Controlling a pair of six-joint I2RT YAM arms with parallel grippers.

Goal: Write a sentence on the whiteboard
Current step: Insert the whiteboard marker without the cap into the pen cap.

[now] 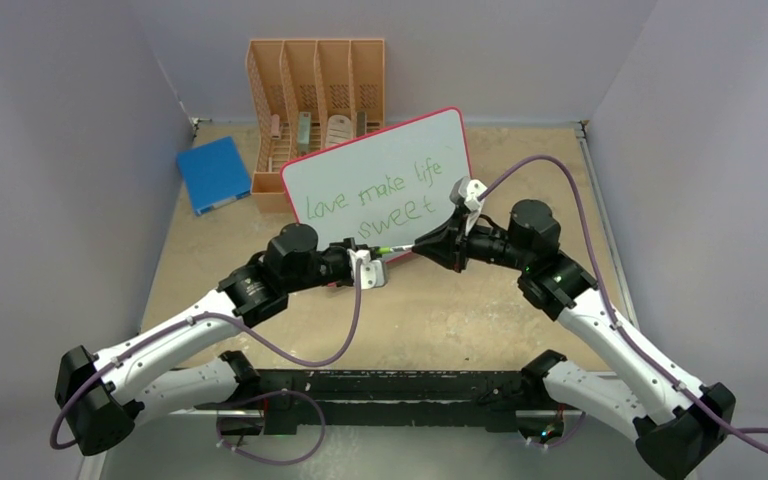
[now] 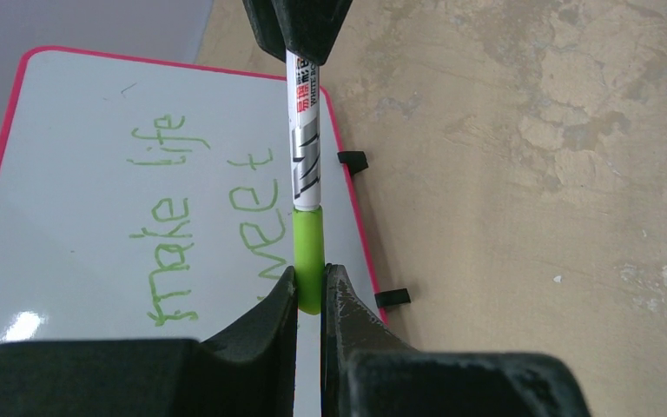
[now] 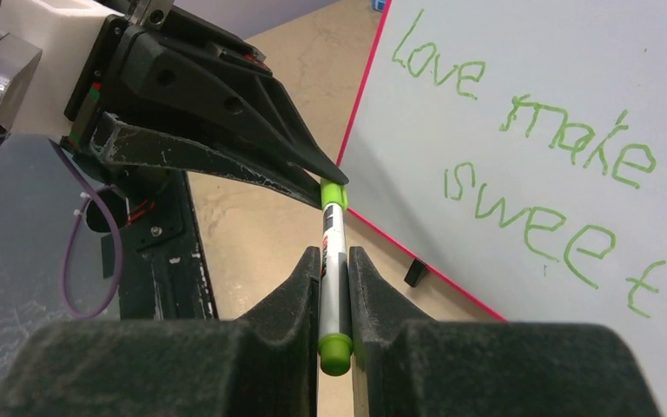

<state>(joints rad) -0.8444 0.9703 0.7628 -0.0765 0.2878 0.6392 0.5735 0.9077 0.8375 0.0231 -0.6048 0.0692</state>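
Up top, overhead camera: whiteboard [image 1: 390, 160] stands tilted at the back of the table [image 1: 440, 320], propped against an orange rack [image 1: 315, 75], so its face angles toward the arms. sentence [image 1: 375, 196] is on it in green, two lines, reads "love make life sweet". Rack has four slots with small items standing in them, too small to name. Blue book [image 1: 213, 173] lies flat just left of it. Both arms meet in front of the board's lower edge, left gripper [image 1: 378, 251] and right gripper [image 1: 425, 244] nose to nose, a marker [image 1: 400, 248] bridging them. Left wrist view: left jaws pinch the green cap [image 2: 309, 248], right jaws clamp the white barrel [image 2: 306, 148] further up. The board sits behind with two black feet [image 2: 353, 160] on the table. Right wrist view: right jaws squeeze the barrel near its green tail end, left fingertips sit on the cap at the far end. Marker is clear of the board, not touching it. My read: one gripper per half is how you seat or pull a cap. Writing looks complete, so probably capping, task near done. Can't tell whether the cap is fully seated.
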